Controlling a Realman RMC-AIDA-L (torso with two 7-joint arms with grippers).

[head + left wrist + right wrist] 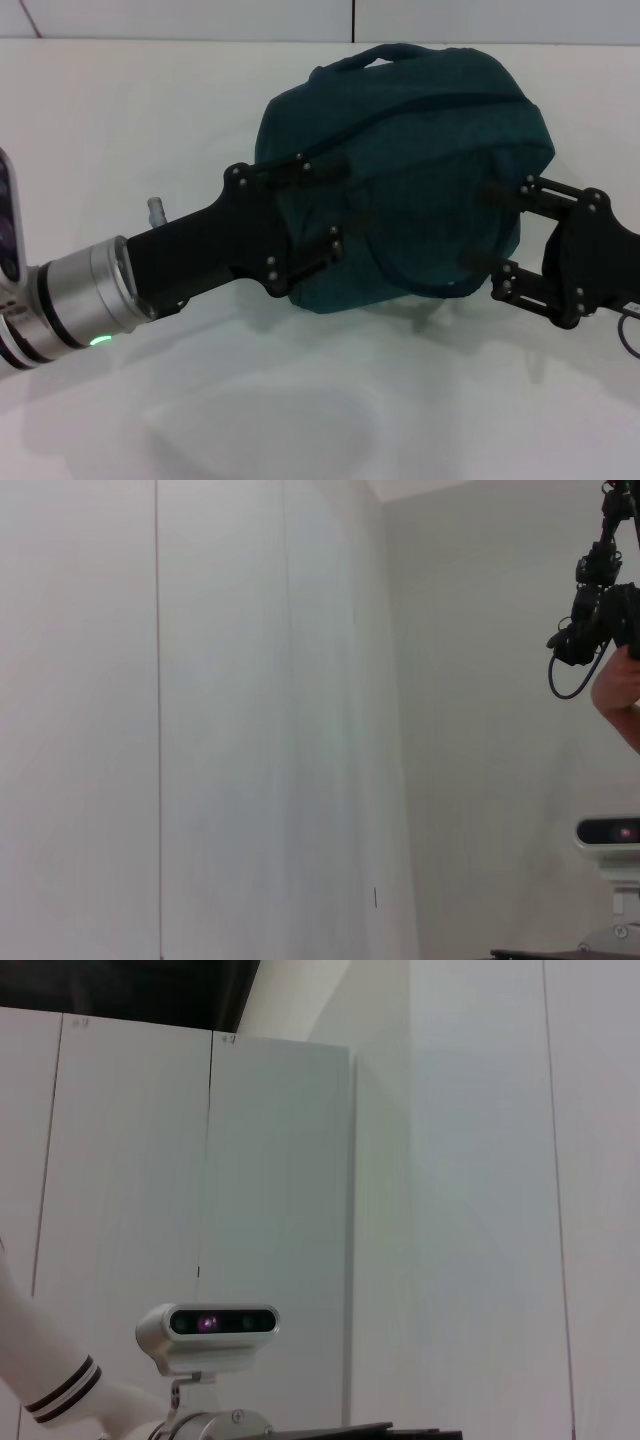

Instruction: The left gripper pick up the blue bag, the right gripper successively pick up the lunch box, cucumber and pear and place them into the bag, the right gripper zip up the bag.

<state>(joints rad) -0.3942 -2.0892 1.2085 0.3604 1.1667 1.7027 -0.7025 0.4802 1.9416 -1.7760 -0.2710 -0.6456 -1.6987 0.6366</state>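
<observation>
1. Between the two claws, the blue bag [400,180] sits bulging and rounded on the white table [300,420], one loop handle showing at its far edge.
2. Left gripper [335,205] reaches in from the bag's left; its fingers stand apart and hover above the bag's left part. They pinch no fabric.
3. Right gripper [485,230] comes in from the bag's right, fingers likewise spread and held above the fabric.
4. Lunch box, cucumber and pear: none visible beside the bag (the bulge suggests they are inside, but that is a judgement).
5. Zipper seam across the bag's top looks drawn together; the pull is not discernible.
6. Estimate: loading done, zipping at or near its end.
7. Wrist views show only walls, cameras and parts of robot arms.
</observation>
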